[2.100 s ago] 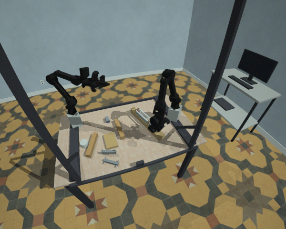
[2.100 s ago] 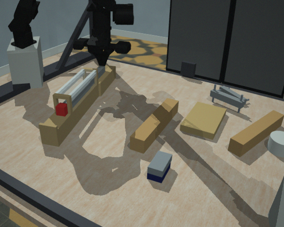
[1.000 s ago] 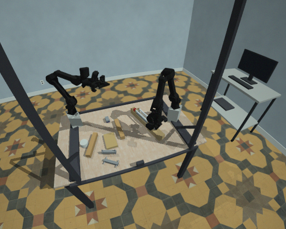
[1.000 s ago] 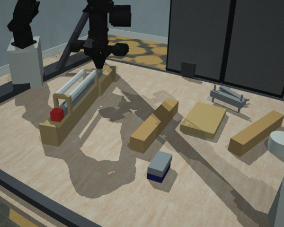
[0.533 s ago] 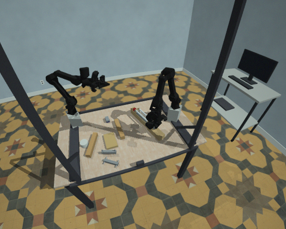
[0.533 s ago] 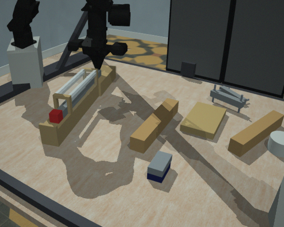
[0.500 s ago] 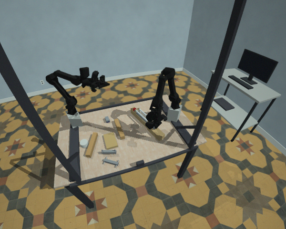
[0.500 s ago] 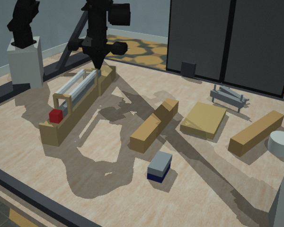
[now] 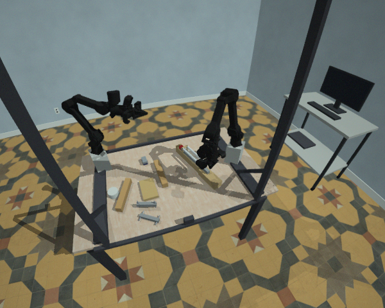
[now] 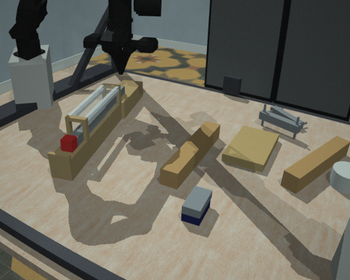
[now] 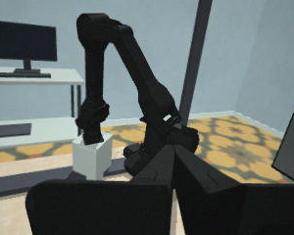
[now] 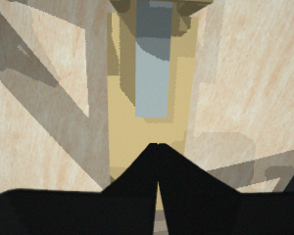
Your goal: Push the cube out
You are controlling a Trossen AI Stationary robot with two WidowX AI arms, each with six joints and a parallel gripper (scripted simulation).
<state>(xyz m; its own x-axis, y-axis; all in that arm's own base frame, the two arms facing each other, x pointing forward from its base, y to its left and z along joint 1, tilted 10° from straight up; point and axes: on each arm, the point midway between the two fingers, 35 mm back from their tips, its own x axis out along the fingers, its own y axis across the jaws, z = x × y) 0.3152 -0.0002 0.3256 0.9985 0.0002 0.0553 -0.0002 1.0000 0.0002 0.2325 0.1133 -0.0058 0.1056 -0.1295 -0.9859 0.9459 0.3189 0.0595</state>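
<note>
The tan channel (image 10: 100, 120) lies on the table with a grey rod (image 10: 93, 107) inside it under the roof frames. The red cube (image 10: 69, 143) sits on the short ledge at the channel's near end, just outside the end frame and behind the raised lip; it also shows in the top view (image 9: 179, 145). My right gripper (image 10: 121, 70) is shut and empty, pointing down just above the channel's far end. In the right wrist view its fingertips (image 12: 158, 145) stand a little apart from the rod's end (image 12: 152, 88). My left gripper (image 9: 140, 111) is shut and empty, held high in the air away from the channel.
A stepped tan block (image 10: 190, 153), a flat tan slab (image 10: 250, 147), a long tan bar (image 10: 315, 163), a white cylinder (image 10: 347, 177), a grey and blue box (image 10: 196, 205) and a grey trestle (image 10: 280, 119) lie on the table. A dark box (image 10: 231, 85) stands at the far edge.
</note>
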